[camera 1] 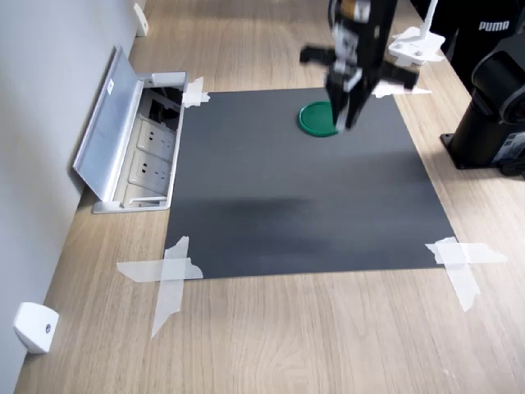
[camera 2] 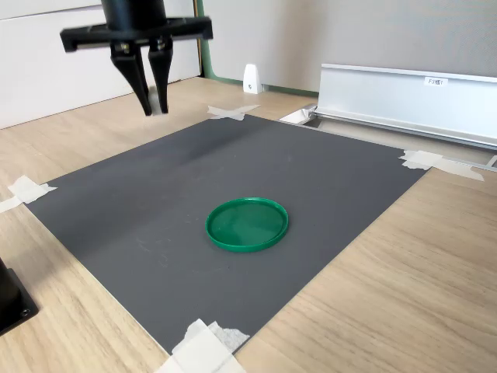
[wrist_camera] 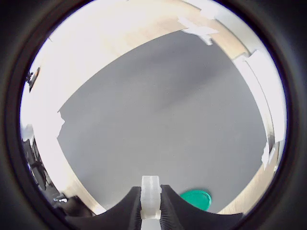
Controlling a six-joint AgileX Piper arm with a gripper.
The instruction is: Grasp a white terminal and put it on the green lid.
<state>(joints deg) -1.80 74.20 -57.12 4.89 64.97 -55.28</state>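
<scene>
The green lid (camera 1: 317,118) (camera 2: 247,224) lies flat on the dark grey mat (camera 1: 303,197), bare inside. In the wrist view the white terminal (wrist_camera: 150,195) is pinched upright between the two black fingers, with the green lid (wrist_camera: 196,198) beside them on the mat below. My gripper (camera 2: 153,107) is shut on the terminal and hangs well above the mat. In the second exterior view it stands up and to the left of the lid. In the first exterior view the gripper (camera 1: 346,125) overlaps the lid's right edge.
White tape (camera 1: 168,275) holds the mat's corners to the wooden table. An open socket box with a silver flap (camera 1: 123,139) (camera 2: 404,93) lies beside the mat. A white corner bracket (camera 1: 34,327) and a black arm base (camera 1: 492,107) stand near the table edges.
</scene>
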